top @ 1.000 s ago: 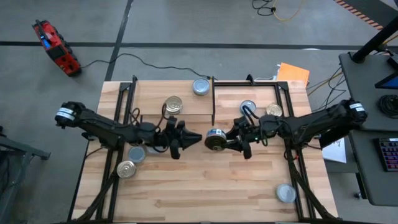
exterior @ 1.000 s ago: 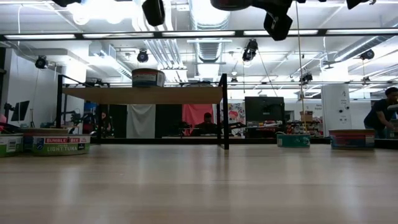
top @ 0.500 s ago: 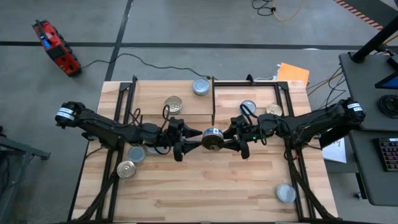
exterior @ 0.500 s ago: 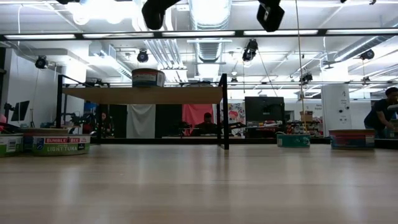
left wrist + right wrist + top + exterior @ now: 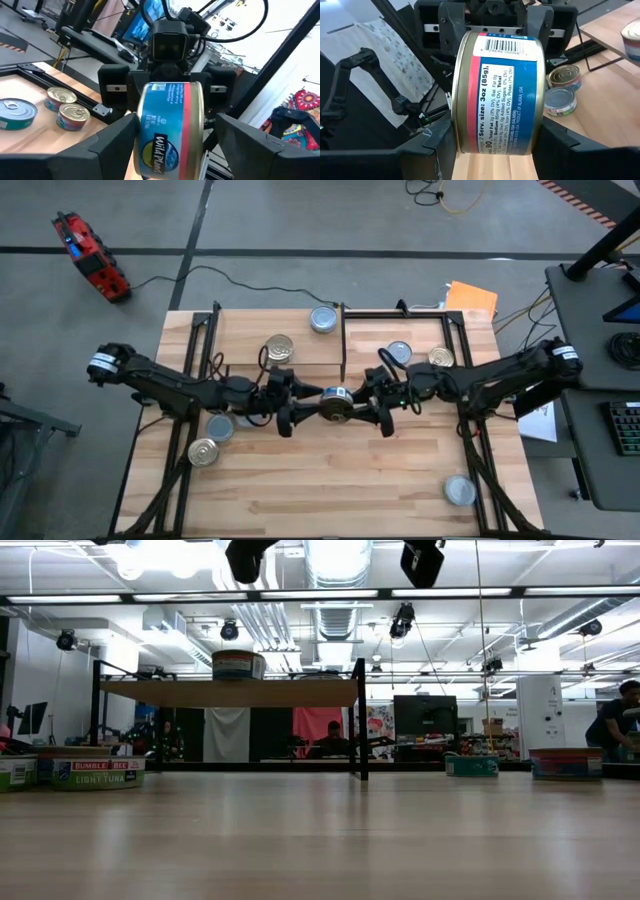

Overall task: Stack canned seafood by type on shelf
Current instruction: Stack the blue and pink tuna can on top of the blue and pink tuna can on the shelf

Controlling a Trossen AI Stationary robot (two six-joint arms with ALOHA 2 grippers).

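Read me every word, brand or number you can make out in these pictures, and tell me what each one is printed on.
"Wild Planet": can held up between the two hands.
"Serv. size: 3oz (85g)" and "29696 00046" under the barcode: same can's label.
"PRODUCT OF ALASKA, USA": same label; the rest of its fine print is too small to read.
"BUMBLE BEE" and "LIGHT TUNA": can at the table's far left, low view.
Other cans' labels: too blurred.
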